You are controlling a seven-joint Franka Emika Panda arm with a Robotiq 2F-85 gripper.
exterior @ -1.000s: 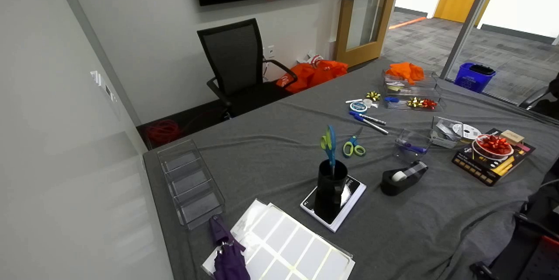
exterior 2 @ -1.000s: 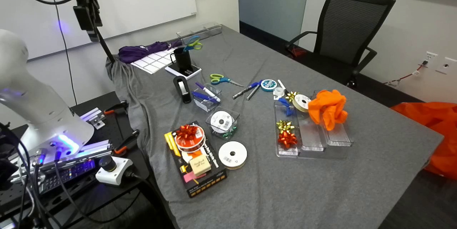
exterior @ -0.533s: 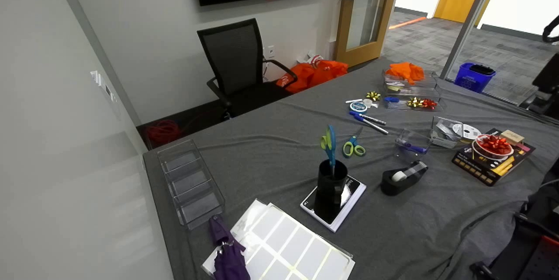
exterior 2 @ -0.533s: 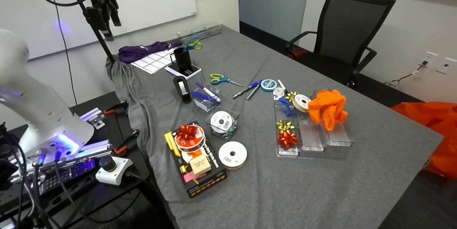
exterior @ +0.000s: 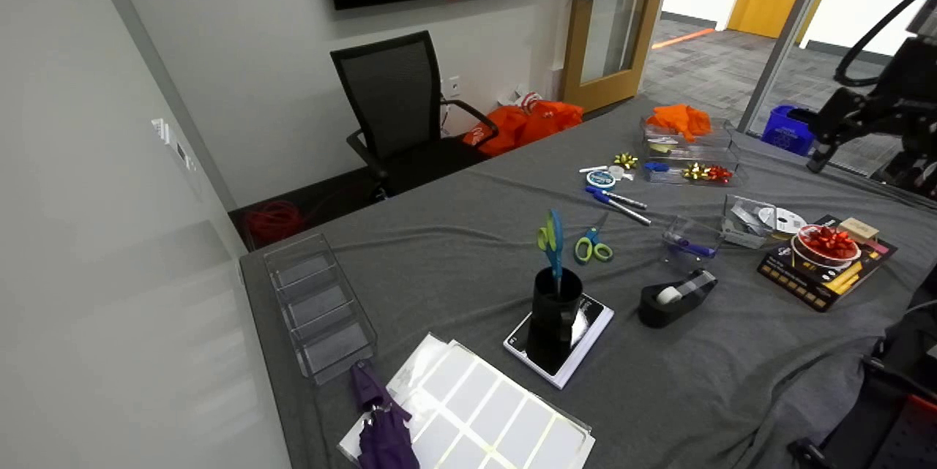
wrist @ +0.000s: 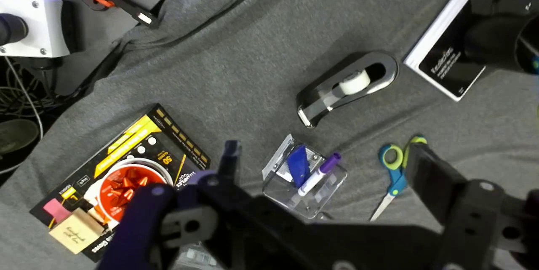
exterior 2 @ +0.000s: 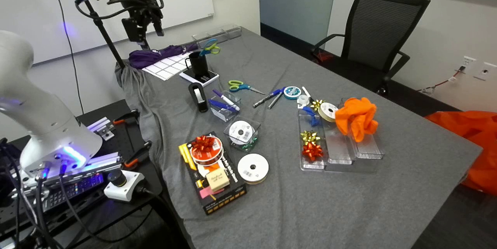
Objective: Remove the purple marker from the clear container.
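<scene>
Though the marker (wrist: 319, 174) is purple-capped, its barrel (wrist: 310, 183) is white.

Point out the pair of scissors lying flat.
The scissors lying on the grey cloth; the other pair stands handles up in the black mug.

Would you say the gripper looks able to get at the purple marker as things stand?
Probably yes: the gripper is open, and nothing covers the purple marker, whose purple end juts past the rim of the clear container.
</scene>
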